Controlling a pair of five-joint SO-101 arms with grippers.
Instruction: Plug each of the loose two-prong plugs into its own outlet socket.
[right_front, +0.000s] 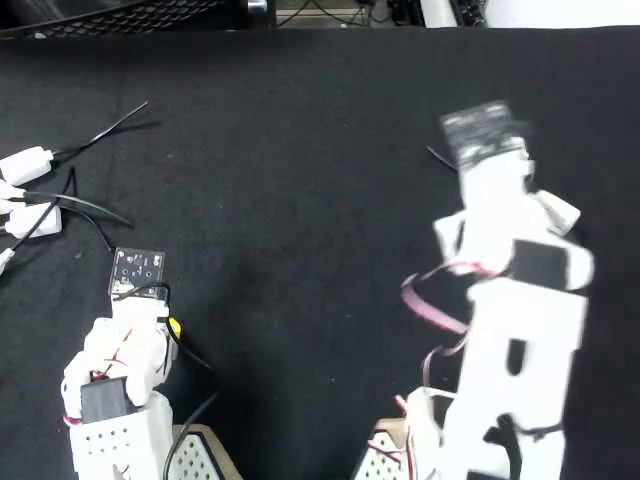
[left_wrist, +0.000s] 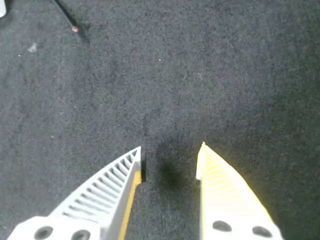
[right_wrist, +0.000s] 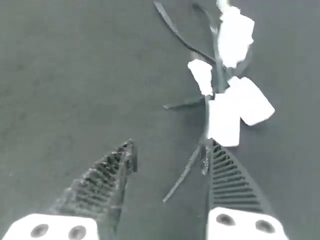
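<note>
Several white plugs with thin black cables lie at the table's far left edge. My left gripper hangs open over bare black cloth, nothing between its white and yellow fingers; in the high view it sits at the lower left. A second cluster of white plug pieces with black wires lies just ahead of my right gripper, which is open; one piece touches or nearly touches one dark fingertip. In the high view the right gripper covers that cluster.
A black cloth covers the table. A loose black wire end lies ahead of the left gripper. A short wire pokes out beside the right arm. Both arm bases stand at the near edge.
</note>
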